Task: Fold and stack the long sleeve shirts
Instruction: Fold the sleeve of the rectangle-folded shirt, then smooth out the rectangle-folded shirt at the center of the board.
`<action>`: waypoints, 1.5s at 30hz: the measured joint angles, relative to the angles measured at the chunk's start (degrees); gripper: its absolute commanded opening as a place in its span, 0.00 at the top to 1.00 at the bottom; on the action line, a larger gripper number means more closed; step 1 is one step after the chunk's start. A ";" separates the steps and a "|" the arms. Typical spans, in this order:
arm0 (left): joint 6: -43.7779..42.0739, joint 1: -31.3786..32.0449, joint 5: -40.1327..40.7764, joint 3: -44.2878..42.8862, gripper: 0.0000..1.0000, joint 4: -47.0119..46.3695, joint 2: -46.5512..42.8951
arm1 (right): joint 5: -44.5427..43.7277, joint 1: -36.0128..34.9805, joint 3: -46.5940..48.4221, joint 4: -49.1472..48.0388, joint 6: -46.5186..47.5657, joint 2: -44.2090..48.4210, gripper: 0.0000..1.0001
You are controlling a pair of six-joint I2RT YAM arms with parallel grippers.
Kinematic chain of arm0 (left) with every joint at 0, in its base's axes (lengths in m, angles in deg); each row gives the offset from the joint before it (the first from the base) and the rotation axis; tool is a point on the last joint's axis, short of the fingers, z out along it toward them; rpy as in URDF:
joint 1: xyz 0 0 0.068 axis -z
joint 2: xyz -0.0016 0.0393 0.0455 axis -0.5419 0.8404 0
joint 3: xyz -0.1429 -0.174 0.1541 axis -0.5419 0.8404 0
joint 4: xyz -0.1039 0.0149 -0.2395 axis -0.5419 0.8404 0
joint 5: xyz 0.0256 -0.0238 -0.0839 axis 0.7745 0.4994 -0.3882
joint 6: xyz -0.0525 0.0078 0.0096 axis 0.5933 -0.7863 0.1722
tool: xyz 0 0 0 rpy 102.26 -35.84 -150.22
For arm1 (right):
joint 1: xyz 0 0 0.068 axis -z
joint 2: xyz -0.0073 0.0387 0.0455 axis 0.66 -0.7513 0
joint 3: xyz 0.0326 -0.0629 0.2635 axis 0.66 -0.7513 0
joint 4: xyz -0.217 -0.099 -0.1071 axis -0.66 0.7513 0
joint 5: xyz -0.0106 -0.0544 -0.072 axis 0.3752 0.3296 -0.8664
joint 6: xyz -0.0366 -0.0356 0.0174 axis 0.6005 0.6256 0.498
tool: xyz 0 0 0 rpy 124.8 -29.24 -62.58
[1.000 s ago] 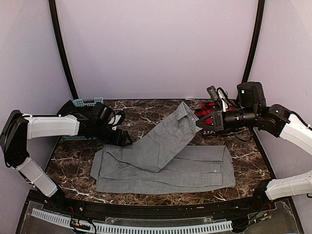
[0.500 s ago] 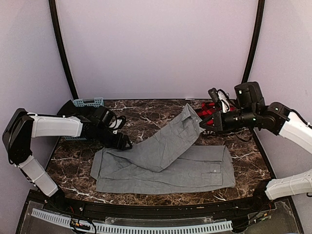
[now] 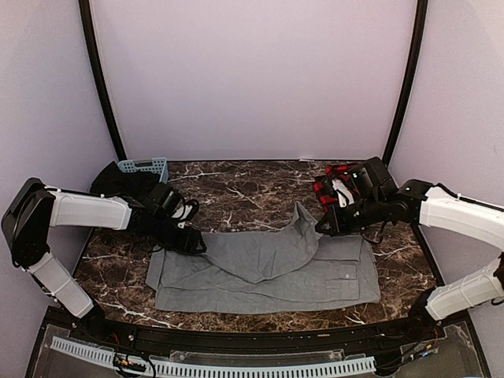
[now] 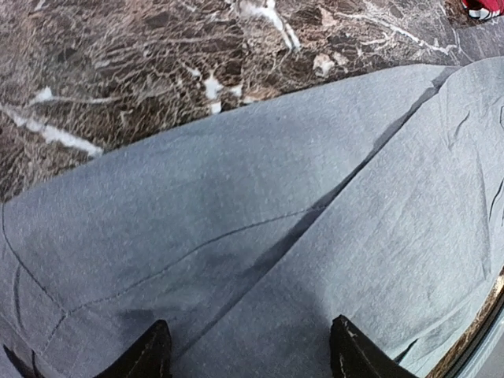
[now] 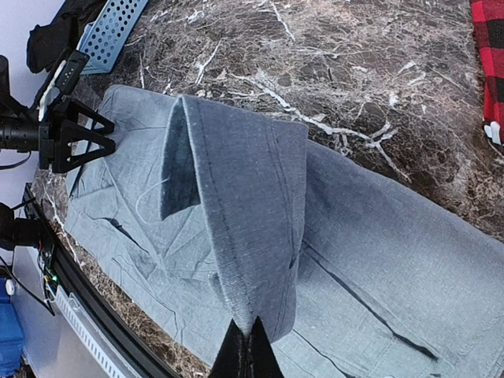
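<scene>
The grey long sleeve shirt lies spread across the marble table, one sleeve folded over its body. My right gripper is shut on that sleeve's end, holding it a little above the shirt's right half; in the right wrist view the cloth hangs pinched in the right gripper. My left gripper rests low over the shirt's left shoulder area. In the left wrist view my left gripper is open, with flat grey cloth below its fingers. The red-and-black plaid shirt lies bunched at the back right.
A blue perforated basket and a dark bundle sit at the back left. The table's near edge has a black rail. Bare marble shows behind the grey shirt.
My right gripper has swung down and slightly nearer, lowering the raised sleeve onto the shirt. The left gripper has shifted slightly nearer and its jaws have narrowed a little.
</scene>
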 measured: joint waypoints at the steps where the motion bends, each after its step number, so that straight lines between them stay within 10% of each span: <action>1: 0.11 0.04 0.11 0.74 0.34 0.02 -0.44 | 0.17 0.00 -0.09 -0.48 -0.02 -0.22 1.00; 24: 2.40 3.48 4.24 7.19 0.67 -1.64 -6.03 | 1.73 -1.90 1.62 -3.06 -1.20 -0.94 0.99; 45: 3.43 4.52 -3.39 5.49 0.56 -12.48 -12.35 | -15.50 -2.54 4.44 8.04 -0.98 -3.69 0.70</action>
